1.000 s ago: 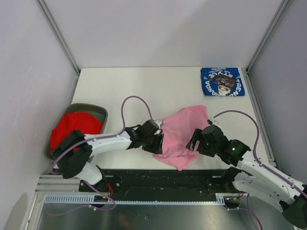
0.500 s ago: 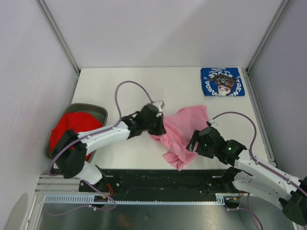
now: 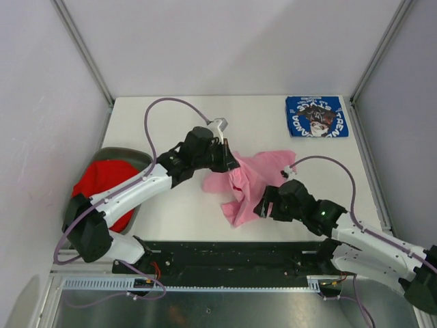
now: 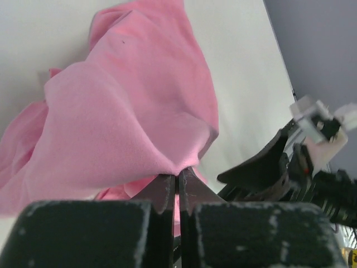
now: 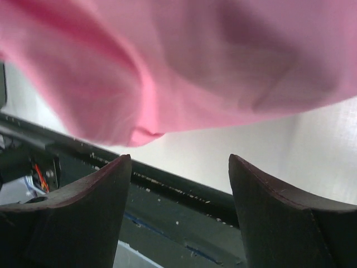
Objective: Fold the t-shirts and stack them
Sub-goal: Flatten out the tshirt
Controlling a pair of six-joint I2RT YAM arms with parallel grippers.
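Note:
The pink t-shirt (image 3: 251,176) lies crumpled in the middle of the table, its left part lifted. My left gripper (image 3: 229,161) is shut on a pinch of that pink cloth (image 4: 128,111), which drapes over the closed fingertips (image 4: 179,174). Just off the shirt's near edge my right gripper (image 3: 263,205) stands open. The pink cloth (image 5: 184,61) hangs above and beyond its fingers (image 5: 179,162), and nothing is between them. A folded blue t-shirt (image 3: 316,116) with a printed front lies at the far right corner. The red t-shirt (image 3: 99,188) fills the grey bin.
The grey oval bin (image 3: 134,154) stands off the table's left edge. A black rail (image 3: 225,249) runs along the near edge, right under the right gripper. Grey walls with metal posts close in the left, right and far sides.
The left gripper closed on the pink shirt and drew it up and toward the far side, bunching the cloth. The right gripper slid left along the shirt's near edge.

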